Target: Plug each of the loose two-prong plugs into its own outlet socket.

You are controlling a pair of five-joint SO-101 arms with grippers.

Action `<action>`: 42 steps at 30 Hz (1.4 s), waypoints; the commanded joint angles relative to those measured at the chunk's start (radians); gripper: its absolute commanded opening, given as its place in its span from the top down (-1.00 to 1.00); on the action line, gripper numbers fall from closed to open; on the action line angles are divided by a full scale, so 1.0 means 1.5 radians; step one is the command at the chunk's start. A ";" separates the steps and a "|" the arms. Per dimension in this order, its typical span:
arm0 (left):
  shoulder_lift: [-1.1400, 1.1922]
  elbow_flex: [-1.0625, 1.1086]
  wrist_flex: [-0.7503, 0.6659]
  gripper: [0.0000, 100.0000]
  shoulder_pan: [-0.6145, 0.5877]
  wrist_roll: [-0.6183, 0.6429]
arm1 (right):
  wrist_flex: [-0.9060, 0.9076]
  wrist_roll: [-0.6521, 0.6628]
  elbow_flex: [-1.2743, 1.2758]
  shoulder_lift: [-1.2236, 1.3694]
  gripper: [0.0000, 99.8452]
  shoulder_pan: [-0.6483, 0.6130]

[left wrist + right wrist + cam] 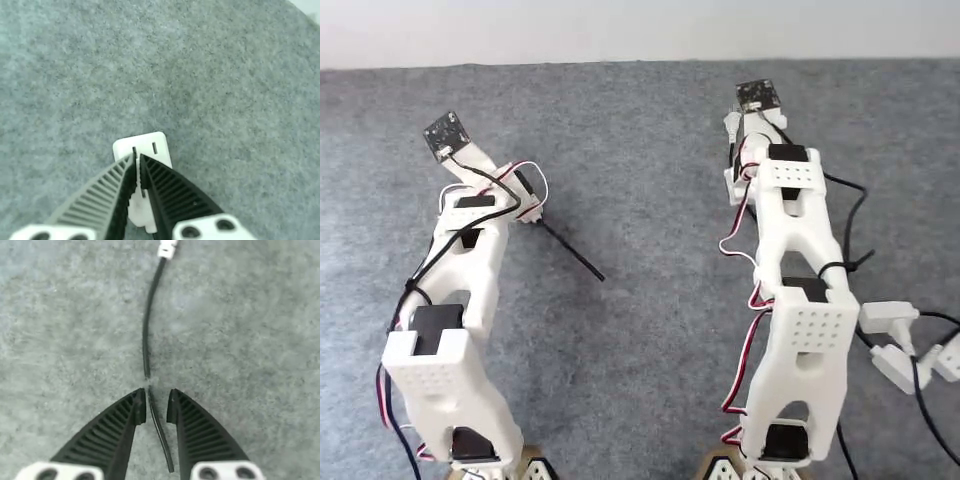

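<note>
One white outlet socket (150,142) is being clenched by the left claw (137,159); keeping it square matters. Meanwhile the right claw (157,400) is straddling a black cable (145,340), released.

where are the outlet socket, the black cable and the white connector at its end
outlet socket (144,147): left wrist view, slotted face
black cable (144,335): right wrist view, middle of its run
white connector (167,250): right wrist view, its body

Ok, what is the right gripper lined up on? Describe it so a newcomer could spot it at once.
Start from the grey felt mat and find the right gripper, its black ribbed fingers open. Between them a thin black cable runs away across the mat to a small white plug. Nothing else there is so thin, dark and gently curved against the grey.
</note>
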 commanded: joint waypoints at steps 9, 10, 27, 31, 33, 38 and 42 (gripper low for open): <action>-0.003 -0.030 0.004 0.98 -0.001 -0.002 | 0.039 0.057 -0.024 0.006 0.85 -0.014; -0.003 -0.030 0.004 0.98 -0.001 -0.002 | 0.044 0.066 -0.024 0.014 0.88 -0.014; -0.003 -0.030 0.003 0.98 -0.001 -0.002 | 0.255 0.110 -0.301 0.188 0.98 -0.012; -0.003 -0.030 0.003 0.98 0.000 -0.002 | 0.284 0.109 -0.334 0.194 0.98 -0.012; -0.003 -0.030 0.003 0.98 0.000 -0.002 | 0.290 0.109 -0.340 0.194 0.95 -0.012; -0.003 -0.030 0.003 0.98 0.001 -0.002 | 0.292 0.114 -0.340 0.197 0.72 -0.012; -0.003 -0.030 0.003 0.98 0.001 -0.002 | 0.303 0.115 -0.340 0.194 0.80 -0.012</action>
